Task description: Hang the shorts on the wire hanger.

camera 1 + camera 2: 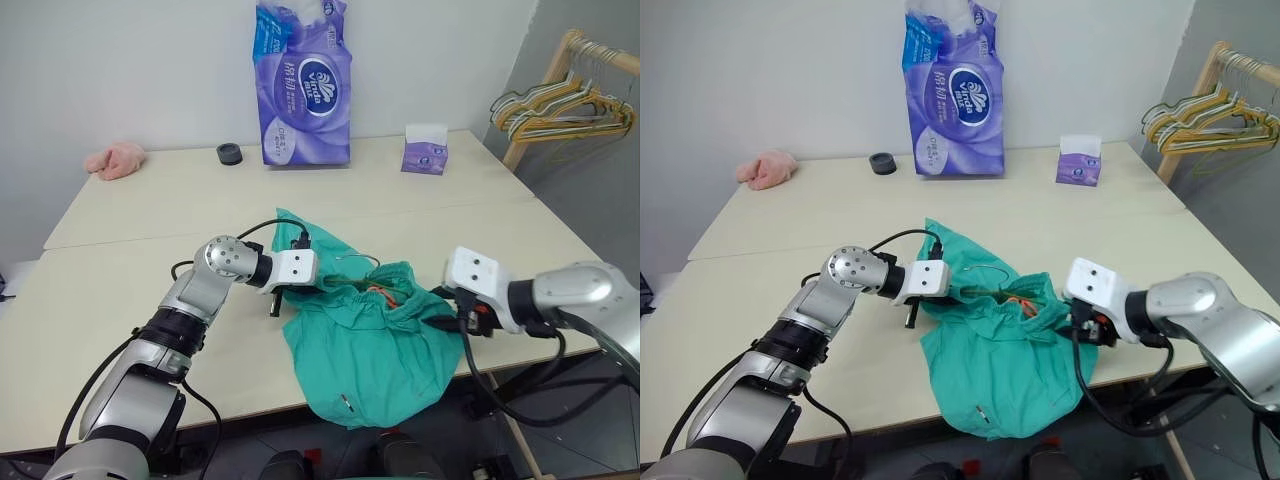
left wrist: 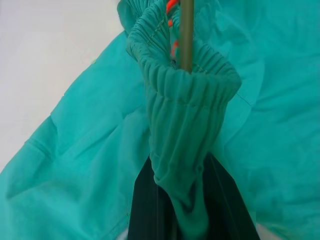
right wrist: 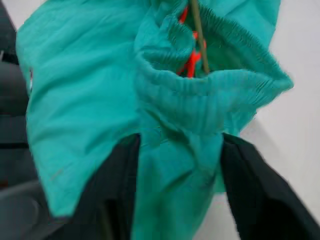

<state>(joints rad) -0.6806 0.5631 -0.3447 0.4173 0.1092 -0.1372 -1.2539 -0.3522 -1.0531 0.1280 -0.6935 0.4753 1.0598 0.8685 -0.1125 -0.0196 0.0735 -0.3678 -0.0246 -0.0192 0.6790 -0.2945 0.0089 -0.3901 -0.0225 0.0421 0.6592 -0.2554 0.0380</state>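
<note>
**What the pictures leave unseen**

Most of the wire hanger is buried inside the shorts; a short straight run shows in the waistband opening, and its hook curves out above, but its full outline cannot be traced. The fingertips of the left pincer are wrapped in gathered elastic, so the contact point is covered. The right pincer is blurred, and cloth fills the gap between its black fingers; whether they press the fabric cannot be told. The shorts' lower hem drops past the counter edge. The fine print on the purple pack is too small to read.
</note>
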